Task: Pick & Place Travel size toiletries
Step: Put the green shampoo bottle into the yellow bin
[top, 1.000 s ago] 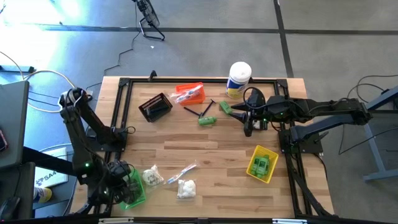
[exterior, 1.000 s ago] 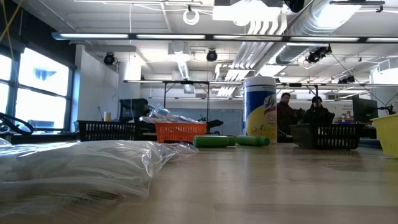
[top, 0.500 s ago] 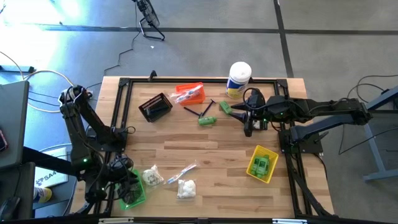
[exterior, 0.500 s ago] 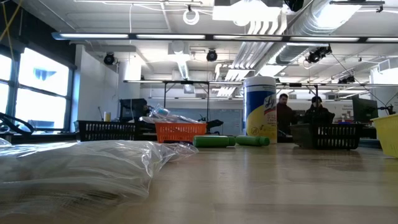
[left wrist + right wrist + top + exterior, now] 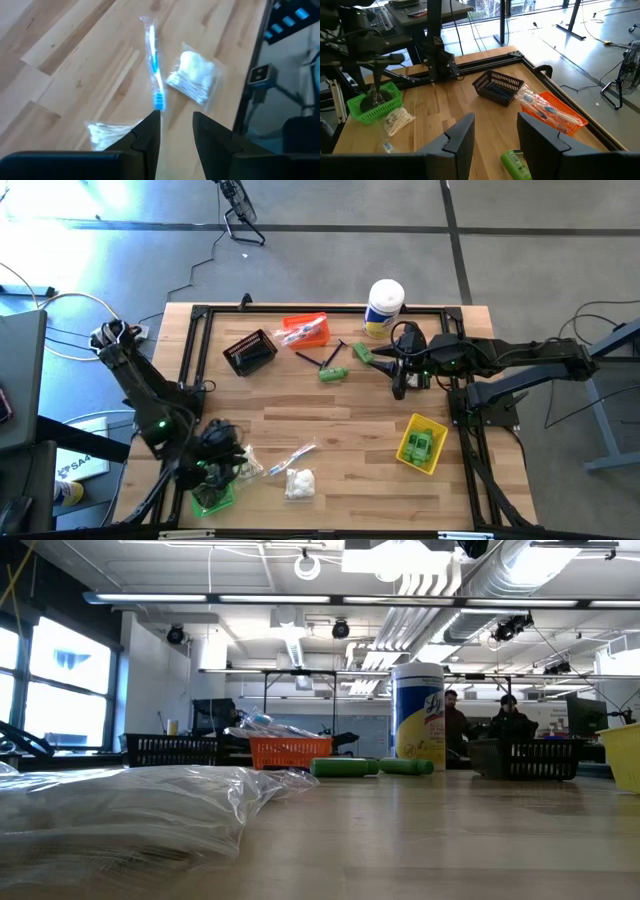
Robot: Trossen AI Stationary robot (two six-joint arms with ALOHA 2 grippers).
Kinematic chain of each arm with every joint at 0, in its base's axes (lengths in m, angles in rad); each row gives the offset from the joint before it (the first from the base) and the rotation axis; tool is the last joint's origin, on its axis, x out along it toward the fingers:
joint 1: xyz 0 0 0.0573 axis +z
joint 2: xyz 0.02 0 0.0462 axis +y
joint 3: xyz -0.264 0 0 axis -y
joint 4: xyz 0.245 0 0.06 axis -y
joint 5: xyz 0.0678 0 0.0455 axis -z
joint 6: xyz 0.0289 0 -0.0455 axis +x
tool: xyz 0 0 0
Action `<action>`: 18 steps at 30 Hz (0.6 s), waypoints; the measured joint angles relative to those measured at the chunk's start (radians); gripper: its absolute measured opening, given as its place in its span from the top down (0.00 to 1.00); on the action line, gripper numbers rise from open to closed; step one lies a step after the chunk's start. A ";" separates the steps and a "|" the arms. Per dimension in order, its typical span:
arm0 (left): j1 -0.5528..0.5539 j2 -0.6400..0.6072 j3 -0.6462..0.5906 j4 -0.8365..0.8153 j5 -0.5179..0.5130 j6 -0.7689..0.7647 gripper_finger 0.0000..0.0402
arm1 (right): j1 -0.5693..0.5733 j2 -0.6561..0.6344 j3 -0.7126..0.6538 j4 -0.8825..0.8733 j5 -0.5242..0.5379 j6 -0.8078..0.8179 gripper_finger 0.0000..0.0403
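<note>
Left claw slightly spread above a wrapped toothbrush, apparently empty; right claw spread, idle near green bottles.

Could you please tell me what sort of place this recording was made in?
Probably an open lab or industrial office: exposed ceiling ducts, people seated at desks behind the wooden table, and a bare concrete floor.

Scattered toiletries across table
</note>
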 joint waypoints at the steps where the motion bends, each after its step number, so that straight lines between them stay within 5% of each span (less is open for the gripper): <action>1: 0.024 0.000 0.000 0.000 0.020 0.028 0.72 | 0.000 0.000 0.000 0.000 -0.004 0.000 0.65; 5: 0.127 0.000 0.000 0.021 0.099 0.148 0.72 | 0.000 0.000 0.000 0.000 -0.011 0.000 0.65; 18: 0.378 0.000 0.000 0.171 0.105 0.507 0.72 | 0.000 0.000 0.000 -0.003 -0.011 0.000 0.65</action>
